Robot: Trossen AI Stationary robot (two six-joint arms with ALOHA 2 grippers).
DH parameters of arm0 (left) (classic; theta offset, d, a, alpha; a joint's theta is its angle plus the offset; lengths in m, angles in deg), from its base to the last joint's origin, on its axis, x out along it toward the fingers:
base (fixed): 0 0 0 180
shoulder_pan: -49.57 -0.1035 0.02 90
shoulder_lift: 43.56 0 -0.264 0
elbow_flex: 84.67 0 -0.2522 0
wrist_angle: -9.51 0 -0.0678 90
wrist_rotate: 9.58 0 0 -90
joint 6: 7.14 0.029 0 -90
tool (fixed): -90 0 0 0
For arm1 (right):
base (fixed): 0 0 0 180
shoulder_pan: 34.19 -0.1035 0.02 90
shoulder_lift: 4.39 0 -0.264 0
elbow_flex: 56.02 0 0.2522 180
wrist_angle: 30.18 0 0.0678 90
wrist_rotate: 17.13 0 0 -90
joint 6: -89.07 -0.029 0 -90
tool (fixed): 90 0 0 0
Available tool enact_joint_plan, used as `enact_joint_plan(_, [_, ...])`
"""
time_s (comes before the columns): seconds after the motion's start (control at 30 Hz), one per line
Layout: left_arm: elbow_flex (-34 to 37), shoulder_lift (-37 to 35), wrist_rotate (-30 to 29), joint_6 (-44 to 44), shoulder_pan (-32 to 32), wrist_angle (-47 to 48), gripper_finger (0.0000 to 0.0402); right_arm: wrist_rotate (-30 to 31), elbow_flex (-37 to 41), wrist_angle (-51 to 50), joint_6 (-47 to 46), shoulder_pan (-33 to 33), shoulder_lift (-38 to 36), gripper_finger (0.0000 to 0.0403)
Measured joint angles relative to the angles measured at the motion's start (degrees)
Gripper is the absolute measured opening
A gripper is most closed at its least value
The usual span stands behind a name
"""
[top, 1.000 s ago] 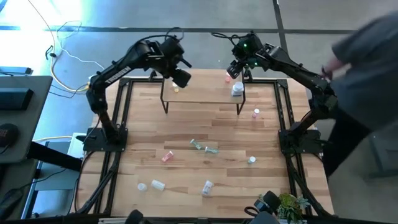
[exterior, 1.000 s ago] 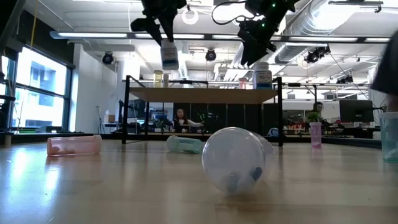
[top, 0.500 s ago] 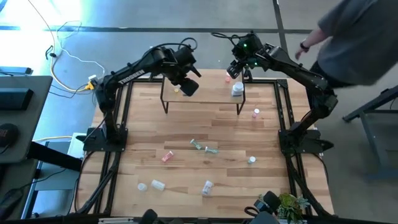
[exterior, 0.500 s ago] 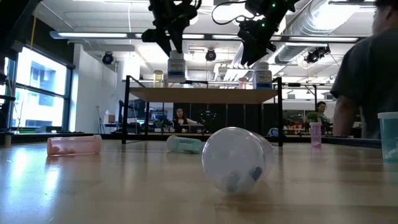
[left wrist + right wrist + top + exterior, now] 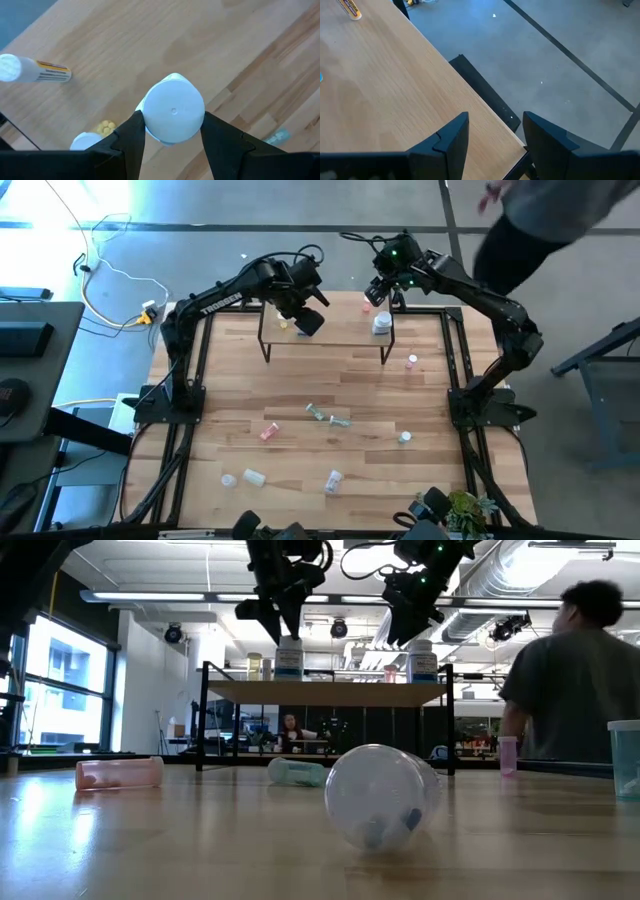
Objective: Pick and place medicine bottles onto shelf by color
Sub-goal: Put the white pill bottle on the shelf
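My table (image 5: pixel 300 395) is a light wooden top inside a black metal frame (image 5: pixel 196 380), standing on grey floor (image 5: pixel 330 205). A yellow cable (image 5: pixel 95 308) and a white cable (image 5: pixel 100 250) lie on the floor off the table's far left corner. A grey desk (image 5: pixel 35 370) stands to my left. A small green plant (image 5: pixel 465 508) sits at the near right edge. A person in a grey top (image 5: pixel 575 690) stands beyond the table's right side. A second person (image 5: pixel 290 727) sits far back in the room.

Your left claw (image 5: pixel 172 131) is pointing straight down, its fingers (image 5: pixel 131 140) clamping a white-capped bottle (image 5: pixel 174 107) between them. Your right claw (image 5: pixel 492 132) is hanging with its fingers parted, gripping nothing.
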Motion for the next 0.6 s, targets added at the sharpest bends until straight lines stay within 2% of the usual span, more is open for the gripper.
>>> enact_joint_plan(0.2, [0.0,-0.1,-0.2,0.0,-0.1,0.0,0.017,0.0,0.0,-0.3,0.0,0.0,0.0,0.0178])
enact_joint_plan(0.6, [0.0,-0.1,0.1,0.9,-0.1,0.1,0.0232,0.0,0.0,-0.7,0.0,0.0,0.0,0.0178])
